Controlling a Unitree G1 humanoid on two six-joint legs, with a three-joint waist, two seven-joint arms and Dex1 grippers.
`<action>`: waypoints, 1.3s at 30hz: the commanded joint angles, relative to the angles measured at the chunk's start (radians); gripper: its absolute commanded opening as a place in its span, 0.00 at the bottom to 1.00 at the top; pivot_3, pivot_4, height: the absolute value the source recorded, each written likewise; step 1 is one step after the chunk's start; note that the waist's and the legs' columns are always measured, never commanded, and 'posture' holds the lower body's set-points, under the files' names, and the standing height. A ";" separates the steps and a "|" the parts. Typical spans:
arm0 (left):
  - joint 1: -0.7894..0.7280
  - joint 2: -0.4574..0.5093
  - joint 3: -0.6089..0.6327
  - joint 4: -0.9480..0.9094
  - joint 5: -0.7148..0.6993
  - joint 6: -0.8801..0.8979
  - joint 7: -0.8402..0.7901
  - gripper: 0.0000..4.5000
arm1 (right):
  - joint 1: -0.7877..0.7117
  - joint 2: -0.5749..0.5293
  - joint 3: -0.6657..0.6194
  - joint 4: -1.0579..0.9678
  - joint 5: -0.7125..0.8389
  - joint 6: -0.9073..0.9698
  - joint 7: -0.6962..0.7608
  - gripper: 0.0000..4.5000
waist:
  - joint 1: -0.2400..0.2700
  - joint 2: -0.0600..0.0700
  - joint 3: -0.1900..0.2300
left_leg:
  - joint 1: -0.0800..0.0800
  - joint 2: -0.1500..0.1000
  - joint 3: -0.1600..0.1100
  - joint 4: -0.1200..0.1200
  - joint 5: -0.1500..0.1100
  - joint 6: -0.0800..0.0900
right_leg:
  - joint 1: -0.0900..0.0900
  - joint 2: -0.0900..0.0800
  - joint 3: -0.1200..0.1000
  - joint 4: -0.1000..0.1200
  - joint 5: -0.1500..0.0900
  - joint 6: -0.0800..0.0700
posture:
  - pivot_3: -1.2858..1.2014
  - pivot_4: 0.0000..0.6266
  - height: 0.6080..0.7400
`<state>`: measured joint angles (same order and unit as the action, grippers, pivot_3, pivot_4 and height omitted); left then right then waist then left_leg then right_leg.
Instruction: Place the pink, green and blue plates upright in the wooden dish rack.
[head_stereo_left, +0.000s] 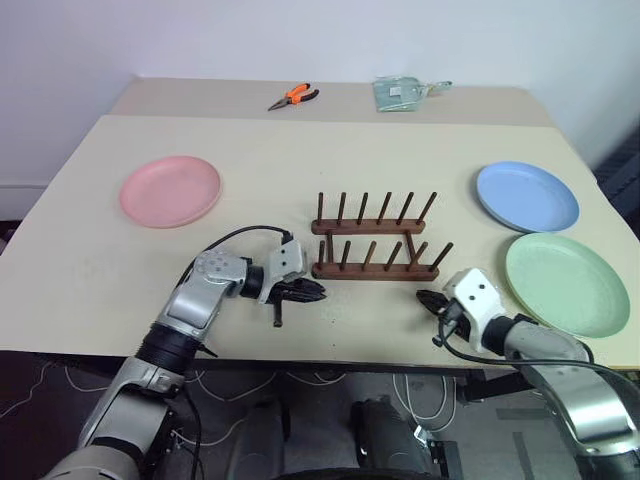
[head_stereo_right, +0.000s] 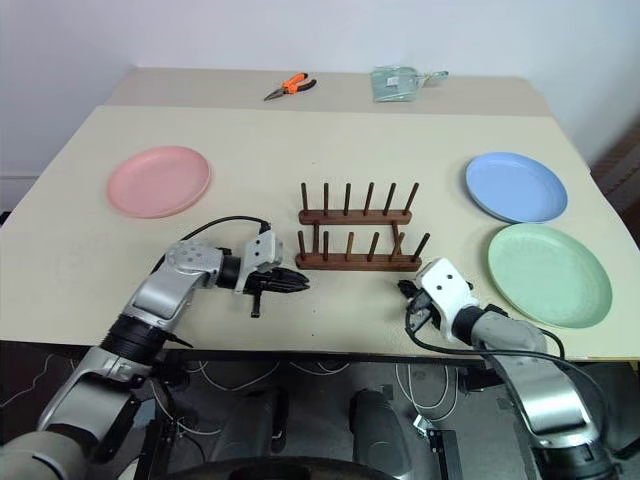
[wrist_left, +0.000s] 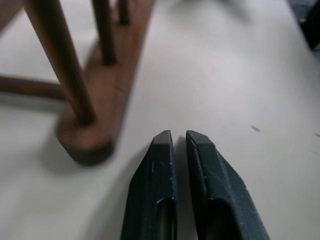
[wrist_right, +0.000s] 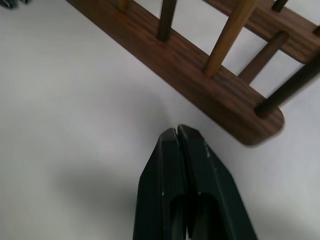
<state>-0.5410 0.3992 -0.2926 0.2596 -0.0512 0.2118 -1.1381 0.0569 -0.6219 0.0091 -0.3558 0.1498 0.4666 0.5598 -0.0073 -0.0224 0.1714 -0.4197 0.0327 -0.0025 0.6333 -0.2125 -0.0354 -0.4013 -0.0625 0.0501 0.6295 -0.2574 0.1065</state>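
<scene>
Left pincer (wrist_left: 179, 137): fingers pressed together, holding nothing; tips hung just off the left end of the rack's near rail, close over the desk, not touching the wood.
Right pincer (wrist_right: 177, 131): fingers shut flat against each other, empty; tips lay just short of the right end of the same rail.
Wrist views: each showed the rounded rail end and the nearest pegs up close; the right wrist view caught the left pincer's tips in a far corner.
Head views: these gave the whole layout, which the wrist views lacked.
Wooden dish rack (head_stereo_left: 375, 243): stood near the middle of the desk, closer to the near edge, all its slots bare, between the two pincers.
Pink plate (head_stereo_left: 170, 190): lay flat toward the left edge, well apart from the rack.
Blue plate (head_stereo_left: 527, 196): lay flat toward the right edge.
Green plate (head_stereo_left: 567, 283): lay flat by the near right corner, just beside the blue one.
Pliers (head_stereo_left: 293, 96): orange-handled, near the far edge.
Clear packet (head_stereo_left: 400, 93): also at the far edge, right of the pliers.
</scene>
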 joint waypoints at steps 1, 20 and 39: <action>-0.049 -0.038 -0.004 0.143 0.092 -0.072 0.173 0.07 | -0.095 0.038 0.031 0.120 -0.082 -0.030 -0.076 0.00 | -0.003 0.000 -0.001 | 0.001 0.000 0.000 0.000 0.000 0.000 | 0.001 0.000 0.000 0.000 0.000 0.000 | 0.52 0.24 0.90; -0.100 0.007 0.173 0.170 -0.118 -0.037 0.147 0.57 | -0.222 0.056 0.001 0.102 -0.008 -0.052 0.034 0.62 | -0.025 0.000 -0.001 | 0.010 0.001 0.000 -0.006 0.000 0.000 | 0.006 0.002 0.000 0.002 0.000 0.002 | 0.52 0.24 0.90; -0.252 0.107 0.862 0.439 -0.291 0.210 1.214 1.00 | -0.193 0.041 0.051 0.056 -0.042 -0.037 0.057 1.00 | -0.001 -0.009 0.004 | 0.007 0.000 -0.001 -0.004 0.000 0.000 | 0.005 0.000 -0.001 0.001 0.001 0.007 | 0.52 0.24 0.90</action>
<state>-0.7645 0.5143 0.5401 0.7190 -0.2954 0.3753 0.0465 -0.1225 -0.5741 0.0646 -0.2958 0.1203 0.4554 0.6207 -0.0087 -0.0317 0.1756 -0.4133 0.0326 -0.0032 0.6292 -0.2128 -0.0359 -0.3963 -0.0630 0.0485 0.6304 -0.2567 0.1136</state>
